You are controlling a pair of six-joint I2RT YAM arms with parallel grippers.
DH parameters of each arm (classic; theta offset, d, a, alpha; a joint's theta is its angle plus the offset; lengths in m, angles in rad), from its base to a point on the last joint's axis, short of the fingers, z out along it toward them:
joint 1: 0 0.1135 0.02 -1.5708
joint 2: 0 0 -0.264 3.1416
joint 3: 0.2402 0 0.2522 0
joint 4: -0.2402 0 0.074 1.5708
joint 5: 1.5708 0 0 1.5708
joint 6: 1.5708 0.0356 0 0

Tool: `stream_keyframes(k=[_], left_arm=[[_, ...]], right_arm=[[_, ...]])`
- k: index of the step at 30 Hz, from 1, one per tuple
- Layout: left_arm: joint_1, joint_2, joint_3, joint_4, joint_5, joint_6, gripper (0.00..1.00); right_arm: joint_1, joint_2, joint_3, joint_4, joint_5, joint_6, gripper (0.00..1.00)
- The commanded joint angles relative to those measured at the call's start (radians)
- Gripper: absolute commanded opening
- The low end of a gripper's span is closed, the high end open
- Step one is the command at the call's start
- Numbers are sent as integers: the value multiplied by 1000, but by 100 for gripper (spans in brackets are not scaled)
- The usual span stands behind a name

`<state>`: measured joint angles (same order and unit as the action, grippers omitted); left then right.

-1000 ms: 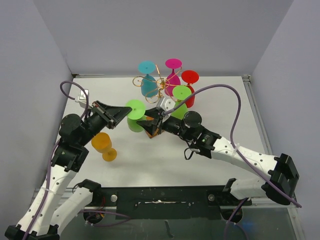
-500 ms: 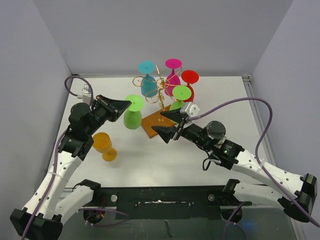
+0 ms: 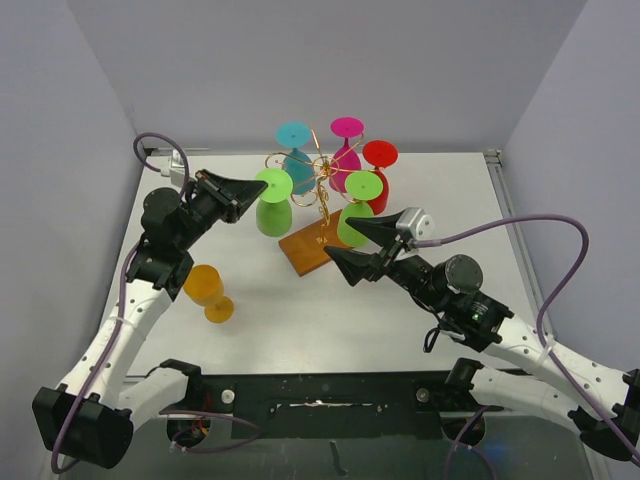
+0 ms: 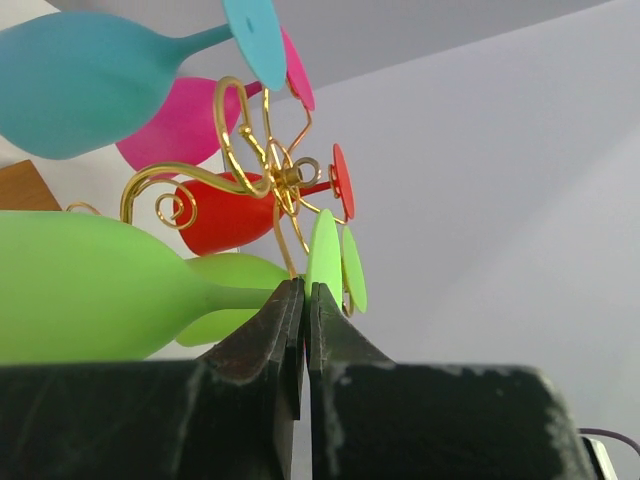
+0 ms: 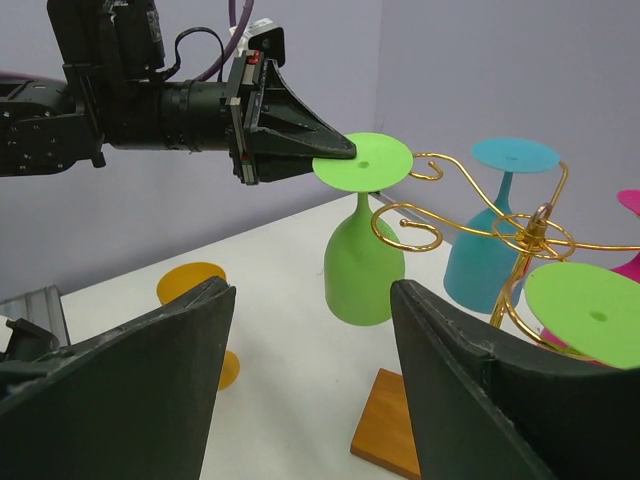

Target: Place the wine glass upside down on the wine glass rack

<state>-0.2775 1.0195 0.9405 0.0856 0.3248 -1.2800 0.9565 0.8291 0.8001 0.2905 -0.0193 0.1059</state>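
Note:
My left gripper (image 3: 255, 190) is shut on the rim of the foot of a light green wine glass (image 3: 272, 212). It holds the glass upside down, bowl down, just left of the wine glass rack (image 3: 318, 172), whose gold scroll arms rise from a brown wooden base (image 3: 310, 247). In the left wrist view the jaws (image 4: 305, 290) pinch the green foot (image 4: 325, 255) close to a gold arm (image 4: 240, 165). In the right wrist view the held glass (image 5: 365, 265) hangs beside a curled arm (image 5: 410, 225). My right gripper (image 3: 339, 239) is open and empty, right of the base.
Teal (image 3: 297, 165), magenta (image 3: 347, 150), red (image 3: 380, 160) and a second green glass (image 3: 358, 210) hang upside down on the rack. An orange glass (image 3: 207, 290) is on the table near the left arm. Grey walls enclose the table on three sides.
My left gripper has carried the green glass back toward the rack. My right gripper has drawn back to the right, away from the wooden base, and stands open.

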Motion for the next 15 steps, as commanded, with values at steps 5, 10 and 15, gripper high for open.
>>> stream_keyframes(k=[5,10,15], left_arm=[[8,58,134,122,31,-4,0],[5,109,173,104,37,-9,0],[4,160,207,105,51,-8,0]], right_arm=[[0,-31,-15,35,64,-10,65],[1,-37,-15,37,59,-19,66],[1,-40,-31,65,36,-21,67]])
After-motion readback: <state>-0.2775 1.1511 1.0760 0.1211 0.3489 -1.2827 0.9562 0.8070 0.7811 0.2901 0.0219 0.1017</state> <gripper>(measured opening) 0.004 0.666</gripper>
